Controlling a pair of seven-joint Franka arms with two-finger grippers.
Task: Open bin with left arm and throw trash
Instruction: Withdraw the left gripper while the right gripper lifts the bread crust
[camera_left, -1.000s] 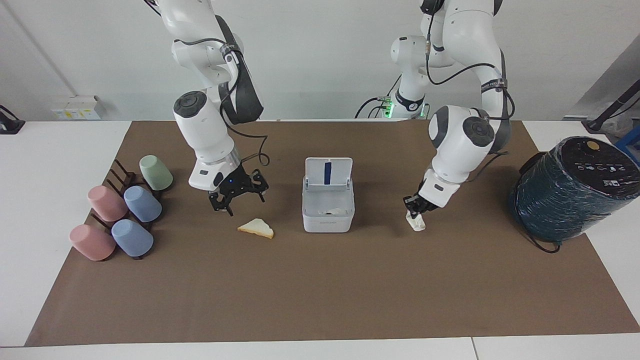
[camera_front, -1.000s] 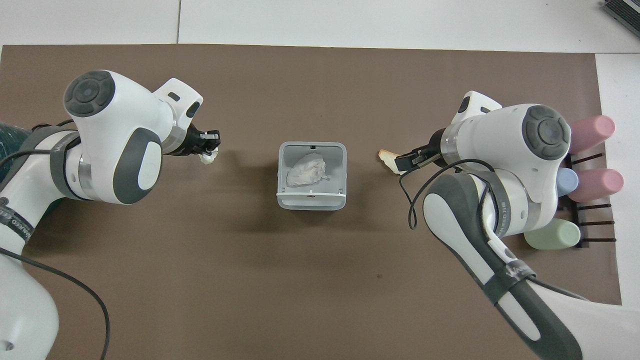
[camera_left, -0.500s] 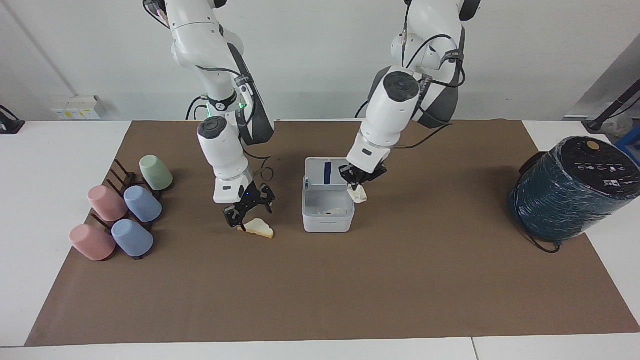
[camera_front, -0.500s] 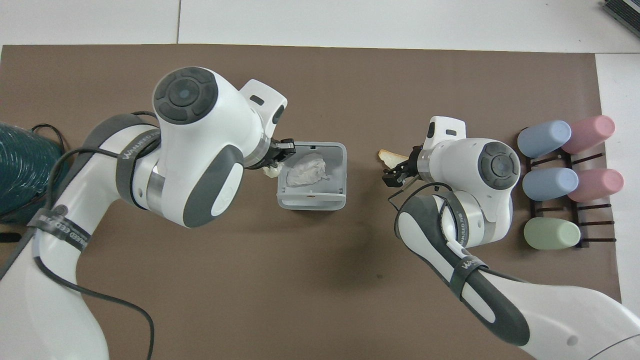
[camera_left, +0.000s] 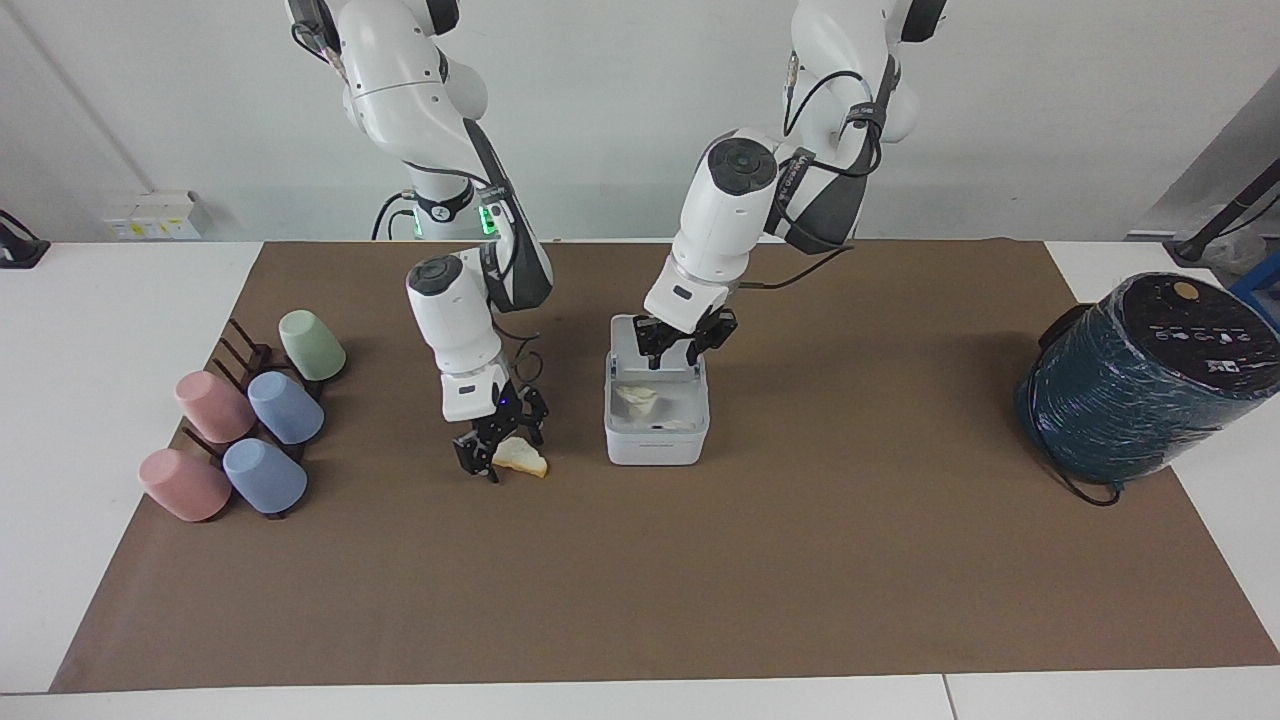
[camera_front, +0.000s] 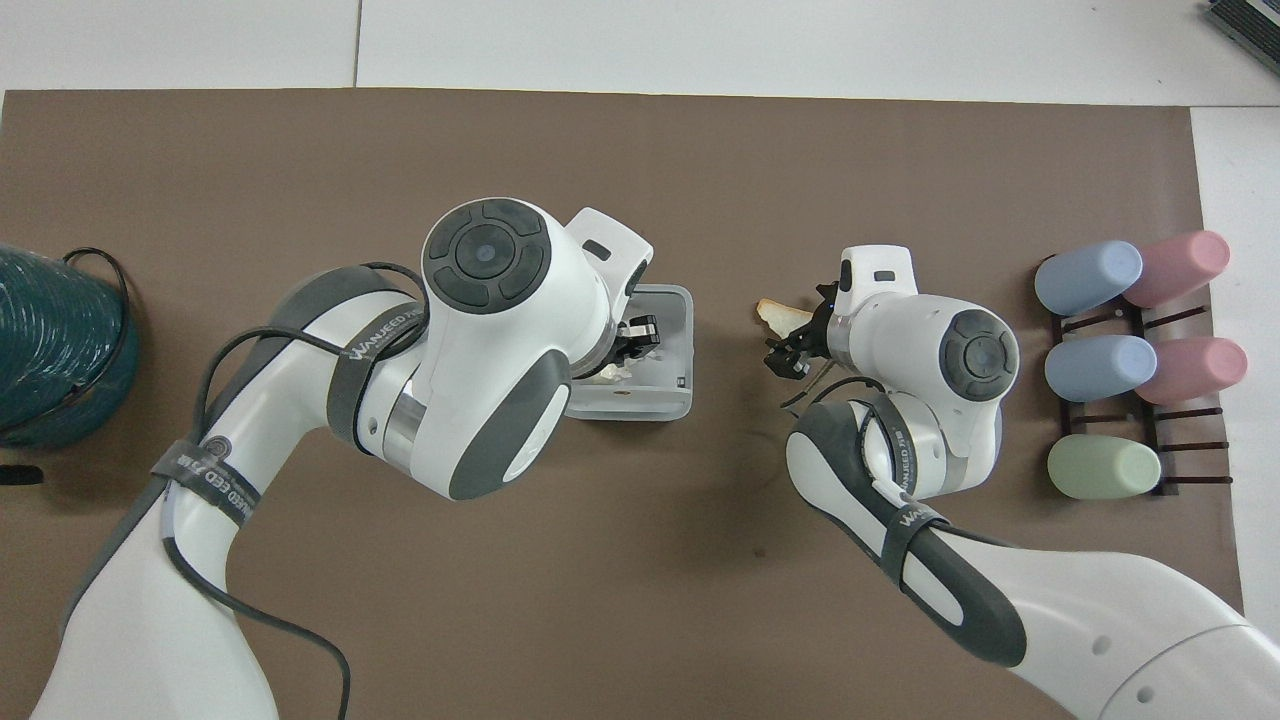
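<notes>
Hovering over the open bin (camera_left: 656, 440), left gripper (camera_left: 680, 349) fingers spread; right gripper (camera_left: 497, 449) fingers straddle the wedge (camera_left: 523, 458).

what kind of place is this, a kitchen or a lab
Most likely a robotics lab: two white arms fixed at a table under a brown mat, staged props like the small bin and racked pastel cups.

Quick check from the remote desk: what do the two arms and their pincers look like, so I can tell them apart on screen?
Both arms are glossy white with dark grey joint caps and bands, loose black cables, and grey lettering on the forearms. The left pincer is plain black with two fingers. The right pincer is black too.
</notes>
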